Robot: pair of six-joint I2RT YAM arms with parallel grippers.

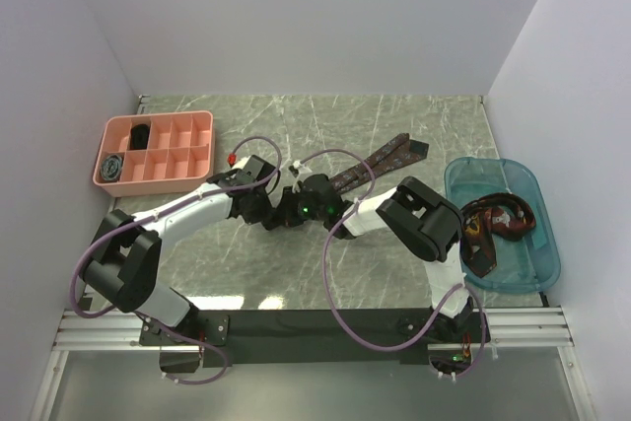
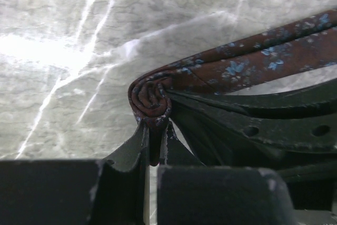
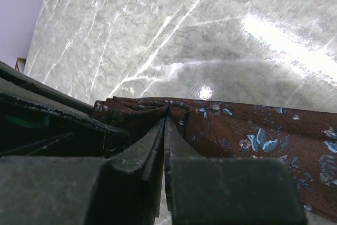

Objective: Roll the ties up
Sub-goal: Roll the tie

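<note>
Left pincer point(image 2: 154, 130) clenched on the tie point(image 2: 247, 56), right at the small coil point(image 2: 150, 96) started at its end. Coil sits just past the fingertips, edge-on, pinched so the turns don't spring loose. Right pincer point(image 3: 165, 122) also clamped, grasping the same tie just beside the coil, fabric bunched at its tips. Judged: it keeps the strip taut and lined up while the left one winds. Both pincers meet tip to tip low over the table point(image 1: 315, 125); whether the coil rests on the marble or hangs just above, can't tell. Beyond the right pincer the loose part of the tie lies flat on the table, running away and to its right. Judged: rolling barely begun, only a few turns in, most of the strip to go. Risk: coil skews or unwinds if either grip slackens. Far off to the left pincer's left, pink tray point(image 1: 158, 115) with two rolled ties point(image 1: 141, 133) in its compartments, likely where this one ends up. Far to the right pincer's right, blue bin point(image 1: 513, 182) with unrolled ties point(image 1: 498, 219) heaped inside, probably the supply
</note>
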